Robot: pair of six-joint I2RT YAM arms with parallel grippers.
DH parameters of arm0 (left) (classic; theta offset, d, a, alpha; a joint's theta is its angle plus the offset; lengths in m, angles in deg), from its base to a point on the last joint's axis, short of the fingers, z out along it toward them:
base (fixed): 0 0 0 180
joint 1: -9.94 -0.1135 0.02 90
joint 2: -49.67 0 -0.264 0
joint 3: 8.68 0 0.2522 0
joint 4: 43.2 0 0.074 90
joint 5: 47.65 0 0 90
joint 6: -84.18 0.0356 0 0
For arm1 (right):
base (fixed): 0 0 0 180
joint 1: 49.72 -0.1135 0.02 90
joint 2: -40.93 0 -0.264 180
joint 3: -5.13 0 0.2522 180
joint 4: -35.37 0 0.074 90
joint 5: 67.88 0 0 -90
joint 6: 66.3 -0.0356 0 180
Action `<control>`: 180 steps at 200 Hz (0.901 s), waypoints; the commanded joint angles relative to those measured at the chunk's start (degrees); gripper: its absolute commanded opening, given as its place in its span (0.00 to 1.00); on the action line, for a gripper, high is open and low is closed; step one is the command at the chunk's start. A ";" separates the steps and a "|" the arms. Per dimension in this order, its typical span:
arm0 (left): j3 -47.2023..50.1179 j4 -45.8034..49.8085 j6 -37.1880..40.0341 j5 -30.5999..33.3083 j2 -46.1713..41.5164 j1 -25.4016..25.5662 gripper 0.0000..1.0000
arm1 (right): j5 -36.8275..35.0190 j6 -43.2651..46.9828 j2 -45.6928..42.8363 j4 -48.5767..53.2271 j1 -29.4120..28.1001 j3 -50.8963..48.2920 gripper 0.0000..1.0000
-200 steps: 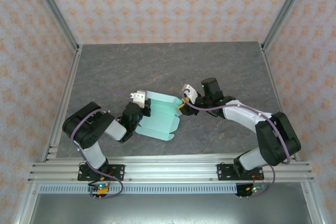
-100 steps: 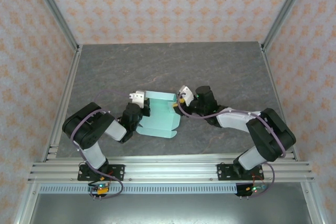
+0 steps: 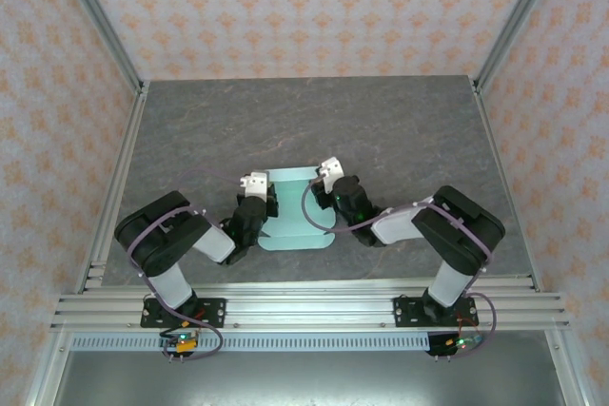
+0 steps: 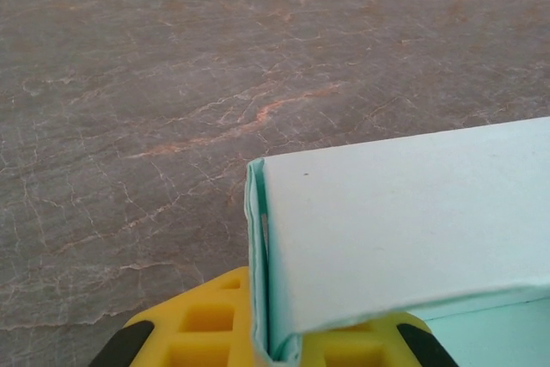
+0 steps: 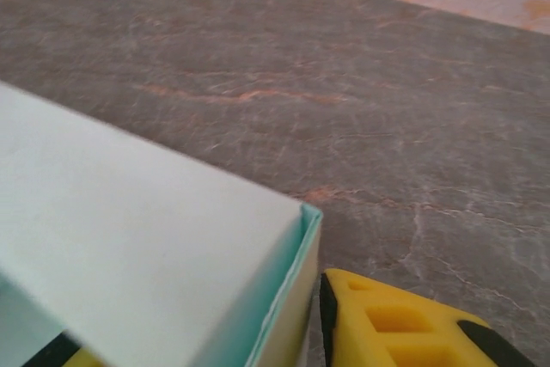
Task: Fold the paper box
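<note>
Over the last second the right gripper (image 3: 326, 193) has been swung in from the right, its arm folded tight, and the paper box (image 3: 297, 221) has been turned from a skewed lie to one square with the near edge of the table (image 3: 400, 130). It is now held between the two wrists, just ahead of the arm bases. The left gripper (image 3: 264, 199) is shut on the left wall of the box, the card being seen pinched between its yellow jaws in the left wrist view. The right jaws are set astride the right wall and have been narrowing, but whether the card is yet clamped cannot be told. Both side walls appear raised, so squaring is judged under way, with closing flaps left. Free movement is hampered chiefly by the two wrists, which are crowded close together over the card.
</note>
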 commanded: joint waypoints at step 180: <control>-3.58 53.86 -24.86 0.71 -45.12 -0.12 1.00 | -15.19 -1.67 10.09 -7.17 -3.36 2.75 0.12</control>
